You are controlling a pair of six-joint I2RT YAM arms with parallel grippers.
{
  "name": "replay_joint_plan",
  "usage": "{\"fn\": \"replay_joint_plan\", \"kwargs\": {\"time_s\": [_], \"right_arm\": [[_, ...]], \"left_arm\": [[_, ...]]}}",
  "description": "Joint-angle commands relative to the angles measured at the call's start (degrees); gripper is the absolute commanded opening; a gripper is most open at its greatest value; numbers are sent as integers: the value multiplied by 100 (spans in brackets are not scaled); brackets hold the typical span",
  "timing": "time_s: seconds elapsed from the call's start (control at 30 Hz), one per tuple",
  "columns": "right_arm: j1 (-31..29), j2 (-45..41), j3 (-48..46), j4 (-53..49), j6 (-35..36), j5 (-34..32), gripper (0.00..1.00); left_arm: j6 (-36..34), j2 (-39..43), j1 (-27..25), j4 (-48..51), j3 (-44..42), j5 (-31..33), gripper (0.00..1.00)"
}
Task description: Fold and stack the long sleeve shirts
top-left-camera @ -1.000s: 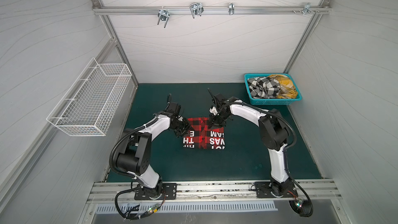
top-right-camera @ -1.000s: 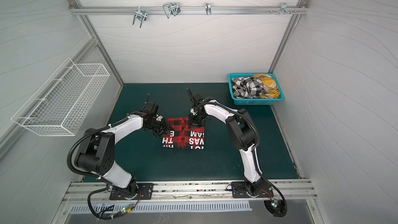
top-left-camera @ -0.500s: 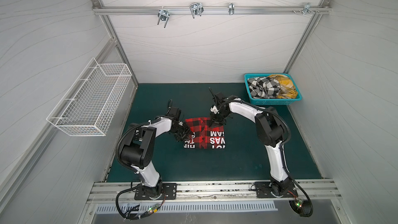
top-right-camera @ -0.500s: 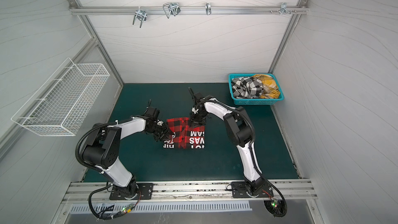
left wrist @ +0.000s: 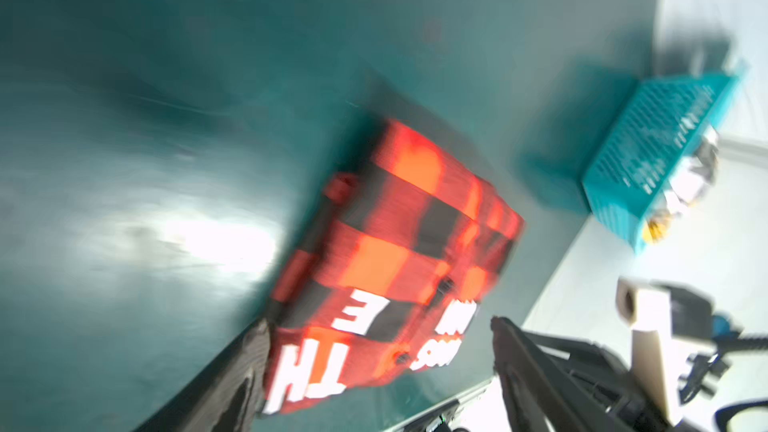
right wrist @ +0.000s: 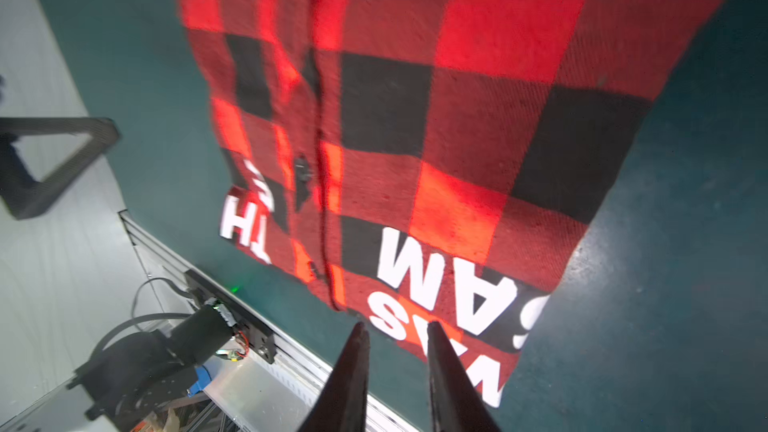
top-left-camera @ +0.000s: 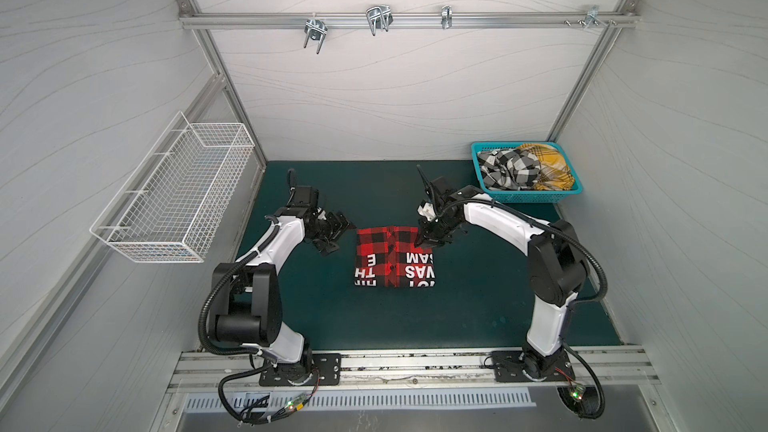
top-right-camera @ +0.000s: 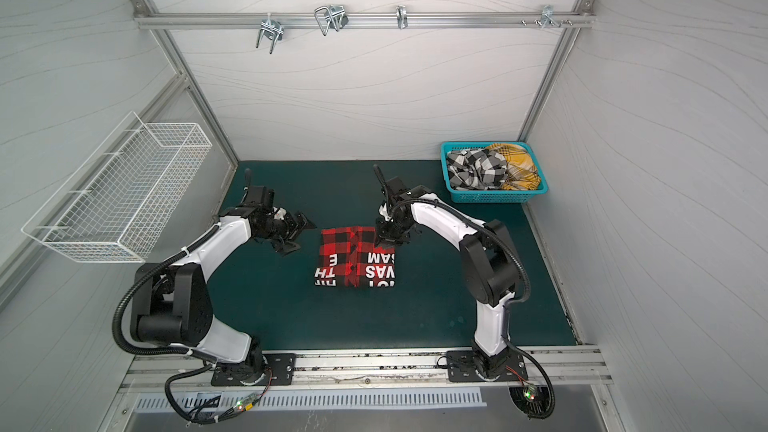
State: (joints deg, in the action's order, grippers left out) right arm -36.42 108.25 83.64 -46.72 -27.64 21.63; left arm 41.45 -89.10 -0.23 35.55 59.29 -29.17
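The red-and-black plaid shirt (top-left-camera: 395, 257) (top-right-camera: 357, 257) with white block letters lies folded into a rectangle in the middle of the green mat. My left gripper (top-left-camera: 338, 234) (left wrist: 382, 351) hangs wide open just left of it, holding nothing. My right gripper (top-left-camera: 428, 241) (right wrist: 395, 326) hovers over the shirt's far right corner, its fingers a narrow gap apart with nothing between them. The black-and-white check shirt (top-left-camera: 509, 168) and the yellow plaid shirt (top-left-camera: 548, 164) lie crumpled in the turquoise basket (top-left-camera: 528, 198) at the back right.
A white wire basket (top-left-camera: 174, 197) hangs on the left wall. A metal rail with hooks (top-left-camera: 378, 20) crosses the back wall high up. The arms' base rail (top-left-camera: 407, 363) runs along the mat's front edge.
My left gripper has opened wide, let go of the shirt's left edge and pulled back to the left. The right gripper stays over the far right corner, its fingers slightly further apart.
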Motion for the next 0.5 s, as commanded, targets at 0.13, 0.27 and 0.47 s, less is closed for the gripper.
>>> {"fn": "replay_joint_plan", "kwargs": {"time_s": [0.13, 0.27, 0.47], "right_arm": [[12, 625, 126, 69, -40, 23, 26], [222, 1064, 341, -16, -35, -99, 25], [470, 1323, 532, -162, 66, -240, 25]], "left_arm": [[-100, -417, -11, -242, -500, -225, 87], [84, -477, -53, -703, -866, -246, 88], [377, -649, -410, -1788, -1323, -191, 89]]}}
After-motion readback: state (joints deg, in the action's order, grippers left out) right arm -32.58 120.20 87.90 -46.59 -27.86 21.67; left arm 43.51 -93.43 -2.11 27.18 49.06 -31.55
